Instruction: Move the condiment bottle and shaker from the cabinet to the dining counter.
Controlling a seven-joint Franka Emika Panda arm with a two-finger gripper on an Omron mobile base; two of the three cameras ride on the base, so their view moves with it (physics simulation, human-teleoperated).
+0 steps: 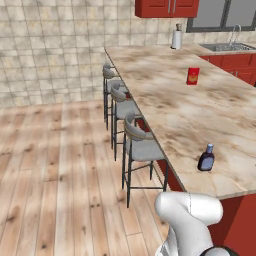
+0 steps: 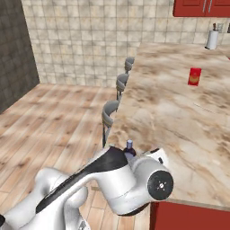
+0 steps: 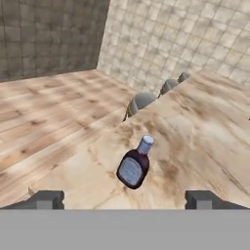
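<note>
The condiment bottle (image 3: pixel 134 166), dark with a pale cap and a grey label, stands upright on the dining counter (image 1: pixel 170 100) near its front corner. It also appears in the left base view (image 1: pixel 206 158). In the right base view the condiment bottle (image 2: pixel 130 147) peeks out just above my arm. My gripper (image 3: pixel 125 200) is open, its two fingertips (image 3: pixel 46 199) spread wide on my side of the bottle, touching nothing. The red wall cabinet (image 1: pixel 166 7) hangs at the far end with its doors shut. The shaker is out of view.
A small red box (image 1: pixel 193 76) stands mid-counter, and a white paper-towel roll (image 1: pixel 176 39) stands at the far end. A sink (image 1: pixel 227 47) lies on the back worktop. Grey stools (image 1: pixel 135 145) line the counter's left side, with wooden floor (image 1: pixel 60 165) beyond.
</note>
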